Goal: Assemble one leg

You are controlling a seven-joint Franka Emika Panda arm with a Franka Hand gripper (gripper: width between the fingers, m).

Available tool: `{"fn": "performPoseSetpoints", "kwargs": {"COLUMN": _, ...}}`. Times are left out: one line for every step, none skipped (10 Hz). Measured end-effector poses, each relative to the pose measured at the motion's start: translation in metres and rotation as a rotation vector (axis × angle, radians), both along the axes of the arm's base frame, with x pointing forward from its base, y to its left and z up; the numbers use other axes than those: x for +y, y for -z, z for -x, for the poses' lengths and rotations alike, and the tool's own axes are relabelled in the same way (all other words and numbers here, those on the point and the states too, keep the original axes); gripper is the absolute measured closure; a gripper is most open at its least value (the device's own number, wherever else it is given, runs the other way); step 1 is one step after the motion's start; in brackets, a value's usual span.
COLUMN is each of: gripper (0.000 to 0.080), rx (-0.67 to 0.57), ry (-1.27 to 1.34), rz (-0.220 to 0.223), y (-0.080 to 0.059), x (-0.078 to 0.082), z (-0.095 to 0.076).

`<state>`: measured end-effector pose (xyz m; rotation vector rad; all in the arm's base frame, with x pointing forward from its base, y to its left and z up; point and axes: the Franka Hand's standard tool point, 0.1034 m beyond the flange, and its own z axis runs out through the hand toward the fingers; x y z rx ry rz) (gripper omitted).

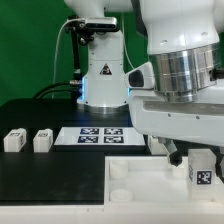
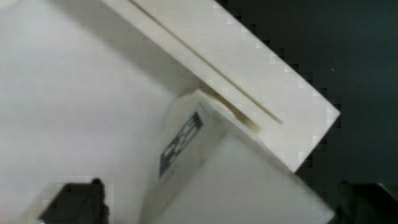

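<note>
**Leg between open fingers on the tray part**

The black two-finger gripper (image 1: 192, 158) hangs low at the exterior view's right, and a small white plastic block-like leg with a black-and-white tag (image 1: 202, 170) sits between its fingers; it is not clamped, and the wrist view is blurry. That leg (image 2: 214, 160) is on the large flat white square tray-like part (image 1: 140, 185). Three more white tagged legs (image 1: 28, 140) lie well apart on the black table (image 1: 50, 185), beside the marker board (image 1: 95, 135).
</note>
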<state>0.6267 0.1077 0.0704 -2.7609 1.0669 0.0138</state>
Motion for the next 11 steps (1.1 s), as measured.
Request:
{"fn": "performPoseSetpoints", "kwargs": {"gripper": 0.0152, "rx": -0.029, "ry": -0.207, "rz": 0.047, "y": 0.0007, "x": 0.003, "z": 0.0013}}
{"fn": "performPoseSetpoints", "kwargs": {"gripper": 0.0151, "rx": -0.043, "ry": -0.326, "rz": 0.072, "y": 0.0002, "x": 0.0045, "z": 0.0017}}
{"fn": "performPoseSetpoints", "kwargs": {"gripper": 0.0151, "rx": -0.064, "ry": -0.474, "rz": 0.103, "y": -0.0013, "x": 0.0069, "z": 0.0014}}
{"fn": "performPoseSetpoints", "kwargs": {"gripper": 0.0151, "rx": -0.08, "ry": -0.543, "rz": 0.111, "y": -0.0014, "x": 0.0078, "z": 0.0007}}
{"fn": "performPoseSetpoints", "kwargs": {"gripper": 0.0199, "rx": -0.077, "ry": -0.516, "rz": 0.107, "y": -0.0008, "x": 0.0072, "z": 0.0008}}
{"fn": "performPoseSetpoints", "kwargs": {"gripper": 0.0199, "rx": -0.076, "ry": -0.516, "rz": 0.107, "y": -0.0007, "x": 0.0073, "z": 0.0008}}
{"fn": "performPoseSetpoints", "kwargs": {"gripper": 0.0337, "rx": -0.071, "ry": -0.472, "rz": 0.102, "y": -0.0005, "x": 0.0078, "z": 0.001}}
{"fn": "performPoseSetpoints", "kwargs": {"gripper": 0.0478, "rx": -0.057, "ry": -0.372, "rz": 0.092, "y": -0.0001, "x": 0.0086, "z": 0.0014}}
{"fn": "performPoseSetpoints", "kwargs": {"gripper": 0.0478, "rx": -0.042, "ry": -0.281, "rz": 0.087, "y": 0.0006, "x": 0.0075, "z": 0.0019}}
{"fn": "performPoseSetpoints", "kwargs": {"gripper": 0.0505, "rx": -0.024, "ry": -0.168, "rz": 0.077, "y": 0.0003, "x": 0.0069, "z": 0.0017}}
{"fn": "performPoseSetpoints", "kwargs": {"gripper": 0.0505, "rx": 0.009, "ry": 0.0, "rz": 0.059, "y": -0.0016, "x": 0.0056, "z": 0.0007}}
